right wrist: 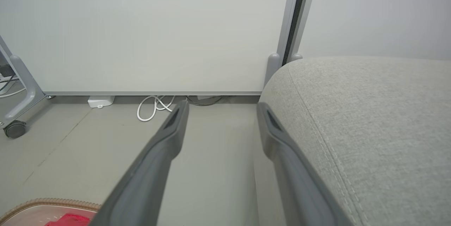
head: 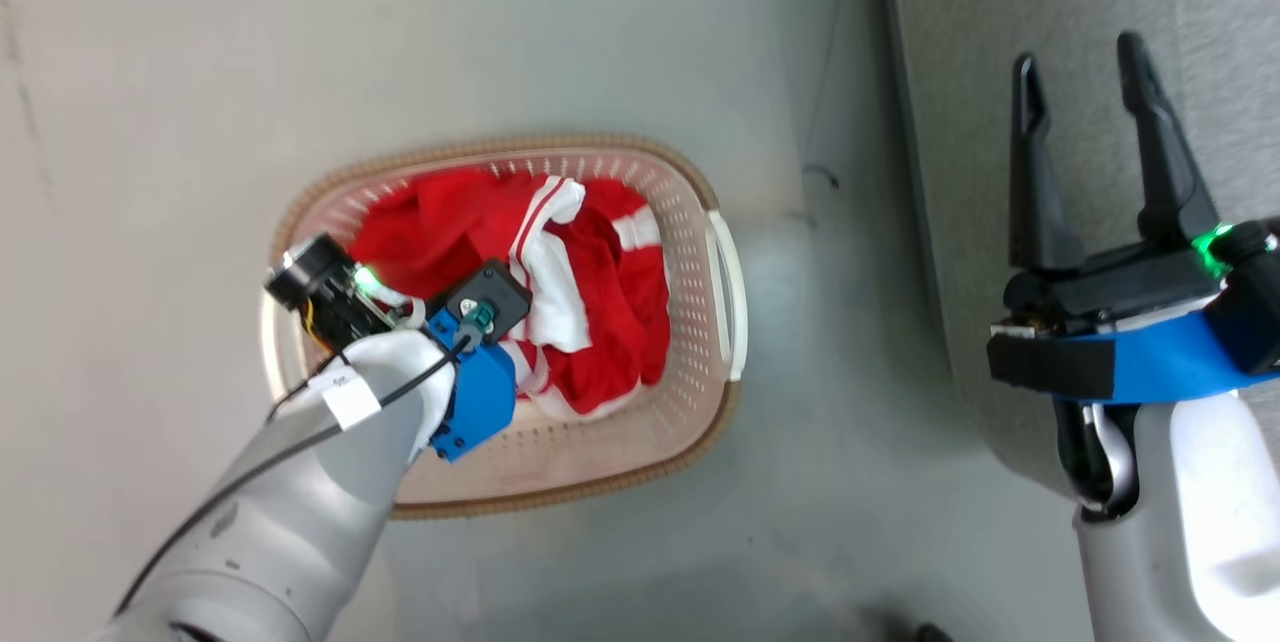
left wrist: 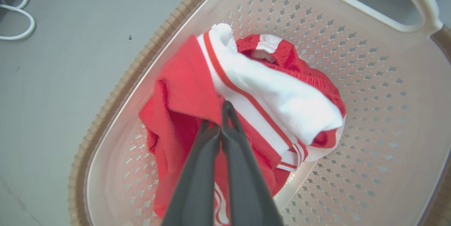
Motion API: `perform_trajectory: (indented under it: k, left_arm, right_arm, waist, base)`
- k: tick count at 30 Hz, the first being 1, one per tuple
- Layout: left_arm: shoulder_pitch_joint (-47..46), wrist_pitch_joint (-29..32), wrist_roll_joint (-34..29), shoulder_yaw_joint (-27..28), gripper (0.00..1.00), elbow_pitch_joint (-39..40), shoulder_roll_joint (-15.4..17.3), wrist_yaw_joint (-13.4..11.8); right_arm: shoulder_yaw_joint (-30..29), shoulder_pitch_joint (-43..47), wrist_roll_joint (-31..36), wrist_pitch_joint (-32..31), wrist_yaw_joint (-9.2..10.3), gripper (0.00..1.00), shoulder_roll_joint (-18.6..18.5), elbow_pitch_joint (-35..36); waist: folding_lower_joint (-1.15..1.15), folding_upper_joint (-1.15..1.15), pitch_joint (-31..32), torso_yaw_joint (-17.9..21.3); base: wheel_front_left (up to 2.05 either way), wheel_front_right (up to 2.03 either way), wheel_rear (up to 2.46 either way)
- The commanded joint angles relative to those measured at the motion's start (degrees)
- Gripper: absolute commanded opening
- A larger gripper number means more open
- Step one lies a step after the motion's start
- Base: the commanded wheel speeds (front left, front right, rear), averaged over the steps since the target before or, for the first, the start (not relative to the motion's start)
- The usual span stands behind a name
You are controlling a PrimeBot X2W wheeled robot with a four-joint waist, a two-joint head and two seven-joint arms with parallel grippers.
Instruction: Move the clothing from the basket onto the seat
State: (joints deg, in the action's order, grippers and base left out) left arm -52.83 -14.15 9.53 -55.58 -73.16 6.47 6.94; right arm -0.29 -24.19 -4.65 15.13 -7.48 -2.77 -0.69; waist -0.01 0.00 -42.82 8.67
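The clothing (head: 600,292), bright red with white stripes and trim, lies bunched in the cream perforated basket (head: 500,144) on the floor. In the left wrist view my left gripper (left wrist: 220,118) is shut, its two dark fingers pinching a fold of the red clothing (left wrist: 183,88) inside the basket (left wrist: 352,78). In the head view the left wrist hangs over the basket's near left part and hides the fingers. My right gripper (head: 1078,57) stands open and empty above the edge of the light-grey seat (head: 960,22). The right wrist view shows that gripper (right wrist: 222,108) beside the seat's rounded edge (right wrist: 370,113).
Grey floor lies between the basket and the seat. White cables (right wrist: 155,108) coil at the foot of a pale wall panel, and a cable (left wrist: 17,14) lies beside the basket. A wheeled stand leg (right wrist: 14,129) sits at the far left.
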Motion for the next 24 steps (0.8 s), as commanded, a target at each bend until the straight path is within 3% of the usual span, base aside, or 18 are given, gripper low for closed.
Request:
perform_trajectory:
  k: [1,5,24]
  left_arm:
    - [1.4,-0.7,1.1,0.7,0.00,0.7,-0.2,0.0]
    - [3.8,-1.1,2.9,2.0,0.00,2.6,-0.5,0.1]
    - [15.8,-1.1,6.6,11.2,0.00,27.5,3.0,-0.4]
  right_arm:
    - [-0.2,1.2,0.3,0.0,-0.03,1.00,-0.2,-0.7]
    - [-0.3,2.9,0.6,0.0,-0.03,1.00,-0.2,-1.8]
    - [-1.7,11.2,1.3,0.0,-0.03,1.00,-0.2,-4.8]
  waist:
    - [0.01,0.00,4.5,-1.1]
    - [0.01,0.00,9.4,-1.8]
    - [0.01,0.00,27.3,-4.8]
  base:
    - [0.00,0.00,0.00]
    - [0.00,0.00,0.00]
    - [0.00,0.00,0.00]
